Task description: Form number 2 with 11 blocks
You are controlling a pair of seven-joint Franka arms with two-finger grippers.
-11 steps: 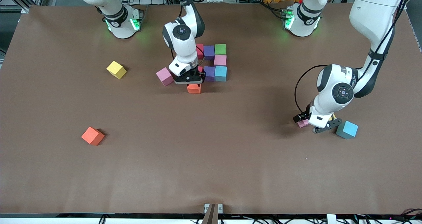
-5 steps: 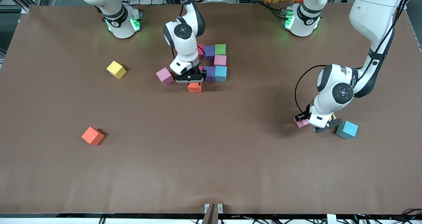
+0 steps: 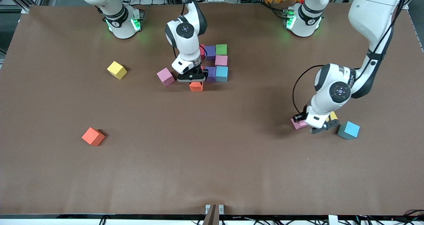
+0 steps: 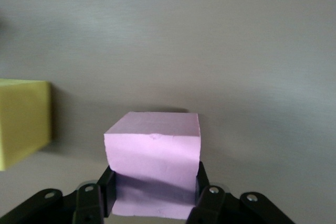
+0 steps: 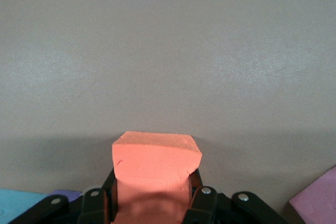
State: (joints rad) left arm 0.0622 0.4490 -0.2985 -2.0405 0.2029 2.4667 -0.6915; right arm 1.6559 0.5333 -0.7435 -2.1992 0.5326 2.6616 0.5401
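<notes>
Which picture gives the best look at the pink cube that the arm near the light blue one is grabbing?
The left wrist view: the pink cube is in its lower middle, pinched between the left gripper fingers. The front view shows only a pink corner beside that gripper. The right wrist view misses it.

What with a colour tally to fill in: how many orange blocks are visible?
2. The loose orange block lies toward the right arm's end. The held orange block is gripped in the right hand beside the block cluster. That arm may hide others.
</notes>
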